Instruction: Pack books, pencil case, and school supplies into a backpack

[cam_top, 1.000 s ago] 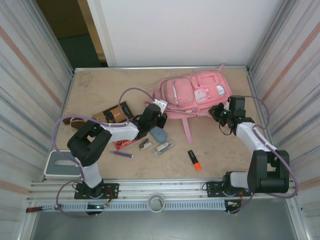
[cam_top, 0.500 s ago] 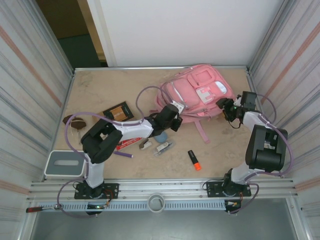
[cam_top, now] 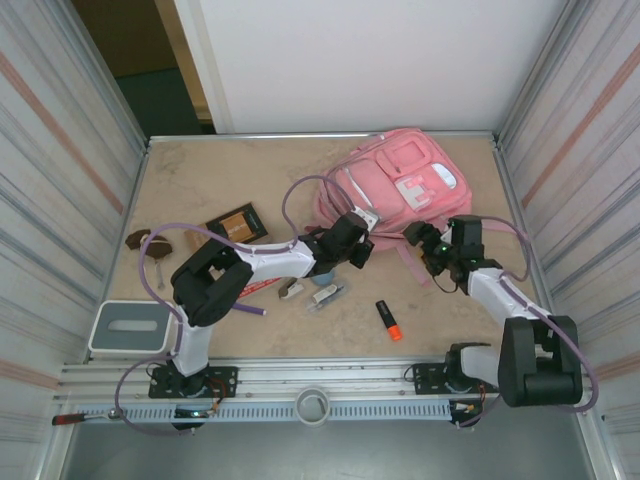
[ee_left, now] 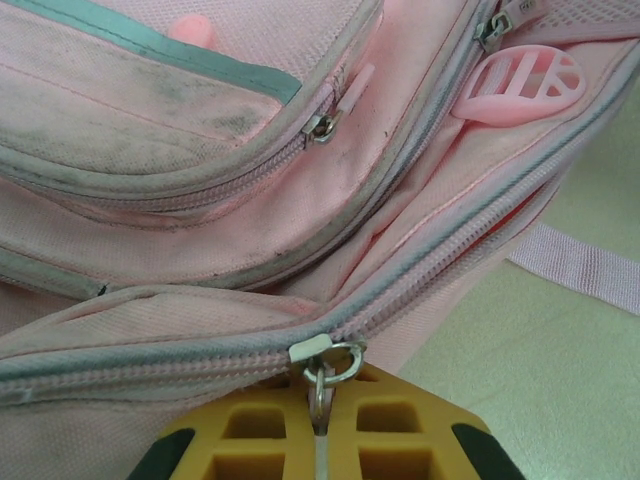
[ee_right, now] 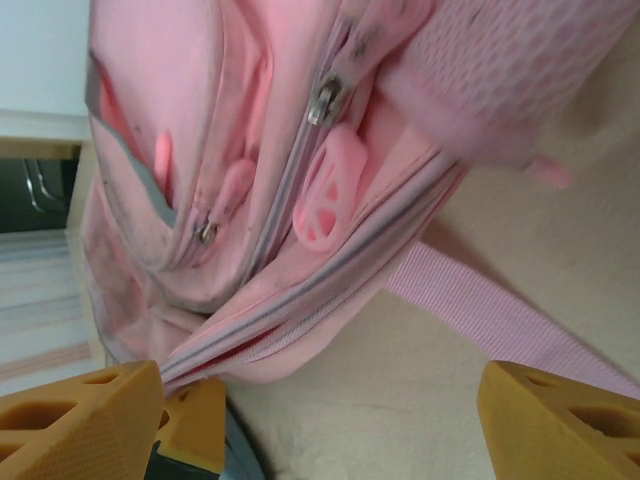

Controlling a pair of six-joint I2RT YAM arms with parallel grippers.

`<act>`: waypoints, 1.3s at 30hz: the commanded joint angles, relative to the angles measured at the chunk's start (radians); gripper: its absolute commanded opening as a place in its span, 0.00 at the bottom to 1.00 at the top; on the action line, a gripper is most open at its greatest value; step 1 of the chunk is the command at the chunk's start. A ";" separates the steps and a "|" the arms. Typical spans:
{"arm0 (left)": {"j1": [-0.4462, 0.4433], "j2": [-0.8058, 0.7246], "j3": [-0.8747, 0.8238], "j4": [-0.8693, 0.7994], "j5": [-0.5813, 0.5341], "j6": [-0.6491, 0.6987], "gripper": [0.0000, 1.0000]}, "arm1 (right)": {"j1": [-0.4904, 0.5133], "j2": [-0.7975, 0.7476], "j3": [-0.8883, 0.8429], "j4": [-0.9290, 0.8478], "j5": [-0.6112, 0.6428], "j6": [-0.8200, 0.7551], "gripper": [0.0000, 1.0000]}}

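The pink backpack is seen at the far right of the table, front upward. The left gripper is clenched on a zip pull at the backpack's near edge, the pull's metal tab pinched between the yellow fingers. The right gripper is held released, jaws wide apart, just beside the backpack's near right corner, close to a pink strap. The dark book is found left of the backpack. The highlighter, stapler-like piece and clip are found nearer the arms.
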 commanded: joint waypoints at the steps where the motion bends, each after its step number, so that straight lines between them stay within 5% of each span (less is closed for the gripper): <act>1: -0.010 -0.020 -0.016 0.054 0.013 -0.014 0.00 | 0.054 0.059 0.030 0.099 0.122 0.086 0.77; 7: -0.011 -0.047 -0.056 0.075 0.008 -0.017 0.00 | 0.085 0.211 0.053 0.215 0.152 0.132 0.46; 12: -0.008 -0.083 -0.113 0.100 -0.013 0.008 0.00 | 0.071 0.187 0.031 0.194 0.223 0.088 0.16; 15: 0.006 -0.102 -0.145 0.105 -0.010 0.014 0.00 | 0.044 0.157 0.034 0.155 0.234 0.014 0.10; 19: 0.024 -0.109 -0.168 0.113 0.023 0.016 0.00 | 0.042 0.143 0.095 0.029 0.199 -0.182 0.27; 23: 0.032 -0.118 -0.173 0.115 0.072 0.016 0.00 | 0.114 0.011 0.091 -0.085 0.325 -0.429 0.57; 26: 0.051 -0.132 -0.176 0.115 0.144 0.007 0.00 | 0.153 -0.091 0.072 -0.096 0.349 -0.592 0.67; 34: 0.166 -0.173 -0.151 0.084 0.452 -0.020 0.00 | 0.273 -0.121 0.047 0.037 0.400 -0.988 0.80; 39: 0.192 -0.169 -0.131 0.056 0.492 -0.009 0.00 | 0.318 -0.080 0.000 0.175 0.338 -1.246 0.78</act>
